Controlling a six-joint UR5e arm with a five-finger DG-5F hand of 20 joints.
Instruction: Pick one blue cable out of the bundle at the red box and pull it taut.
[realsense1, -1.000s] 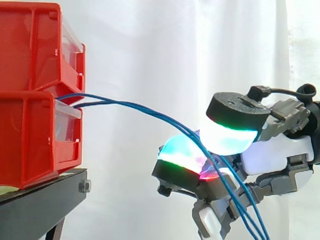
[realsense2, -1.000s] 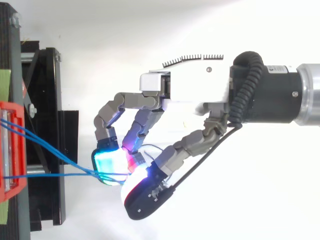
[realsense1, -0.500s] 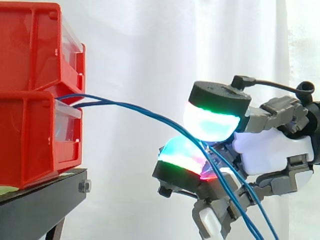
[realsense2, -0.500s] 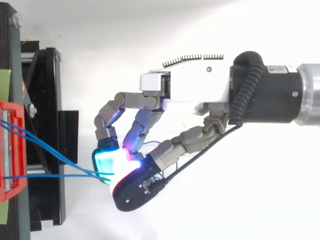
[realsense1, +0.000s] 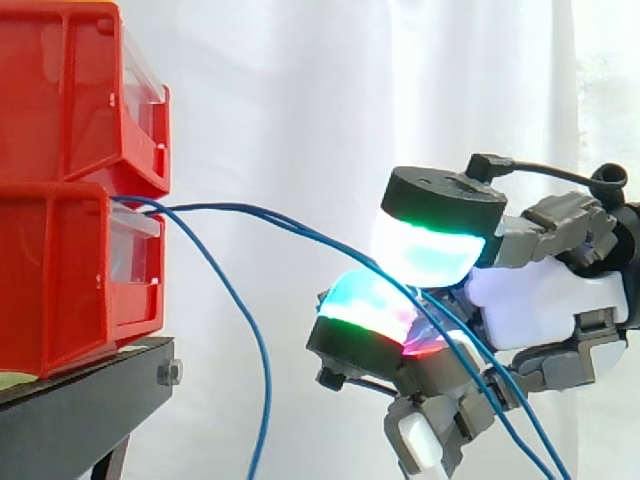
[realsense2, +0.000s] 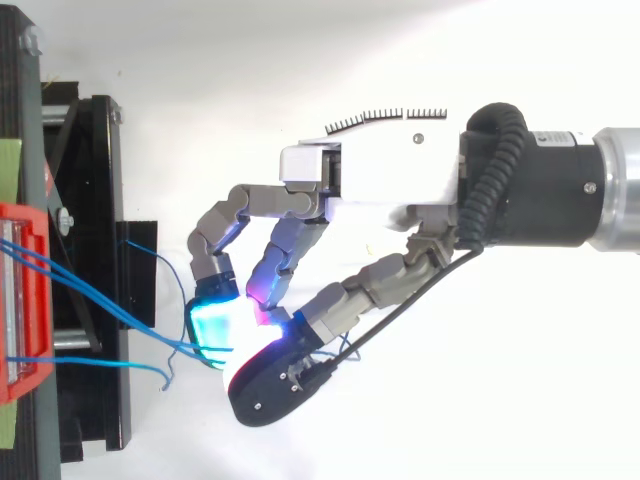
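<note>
At left, stacked red plastic bins (realsense1: 60, 200) sit at the black stand's (realsense1: 80, 405) edge. Thin blue cables (realsense1: 300, 228) leave the lower bin's front. One loose strand (realsense1: 264, 360) droops free. The others cross open air before the white curtain (realsense1: 300, 90) to the hand (realsense2: 370, 170), pinched between its curled fingers.

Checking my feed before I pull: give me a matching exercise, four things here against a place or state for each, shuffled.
1 hand
2 loose cable
3 bins
4 stand

A hangs slack beside the stand
B carries the bins
C pinches blue cables
D stacked at left, red

Pairs: 1-C, 2-A, 3-D, 4-B
</note>
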